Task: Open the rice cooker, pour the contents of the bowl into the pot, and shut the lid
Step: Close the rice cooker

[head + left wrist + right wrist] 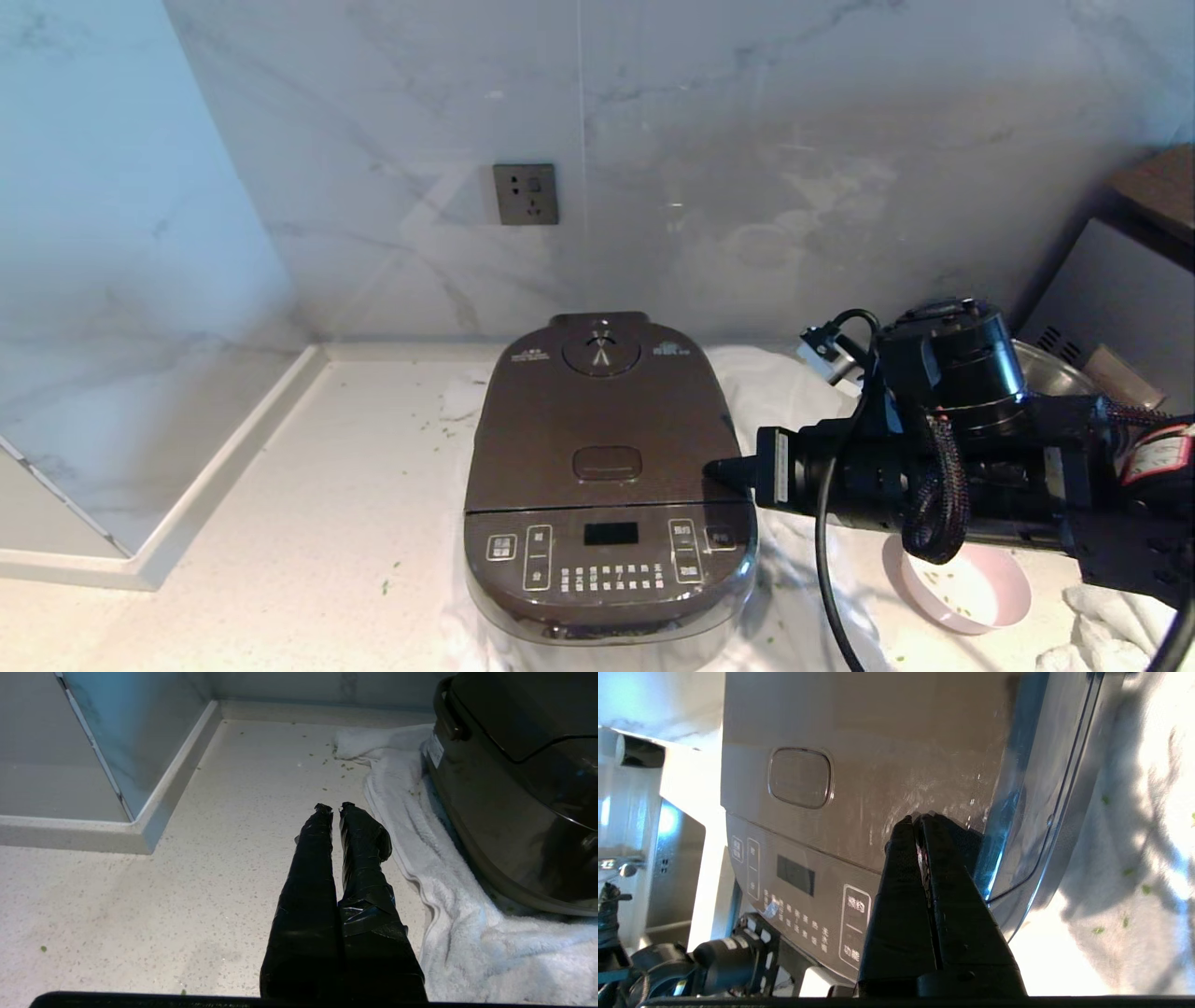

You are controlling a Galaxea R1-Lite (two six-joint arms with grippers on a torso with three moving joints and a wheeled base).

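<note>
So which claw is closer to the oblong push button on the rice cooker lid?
The right. The right claw is shut with its tips over the lid's right edge, beside the push button. The left claw is shut above the counter, left of the rice cooker.

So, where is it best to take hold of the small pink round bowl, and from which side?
Probably the pink bowl's thin rim, one finger inside and one outside, from above: it sits upright, open-topped, with the right arm over its far edge.
</note>
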